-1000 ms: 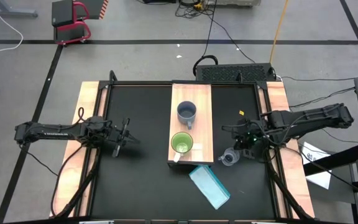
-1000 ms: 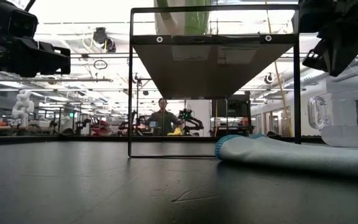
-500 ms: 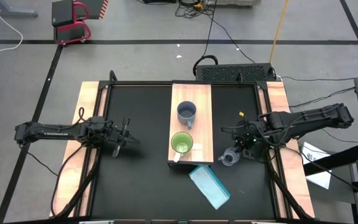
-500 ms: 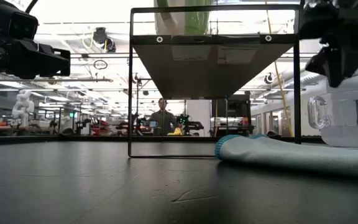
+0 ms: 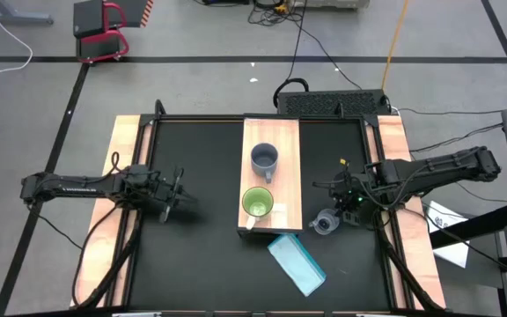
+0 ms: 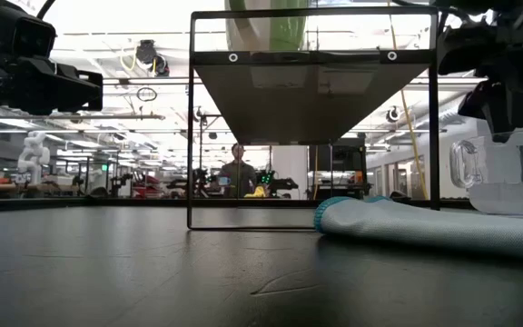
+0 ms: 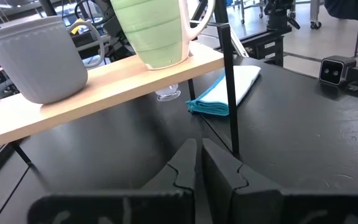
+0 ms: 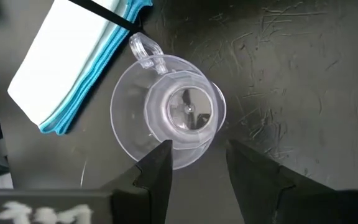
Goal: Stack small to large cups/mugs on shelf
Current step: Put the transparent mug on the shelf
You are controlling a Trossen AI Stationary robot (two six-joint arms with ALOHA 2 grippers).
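Tools: right tool [image 8: 196, 163] open, pointing down over the glass cup [image 8: 169, 112]; left tool [image 7: 199, 163] closed, level.

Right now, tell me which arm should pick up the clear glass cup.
Right. The right tool hangs open directly above the glass cup on the mat beside the shelf. The left tool is shut, across the shelf from it.
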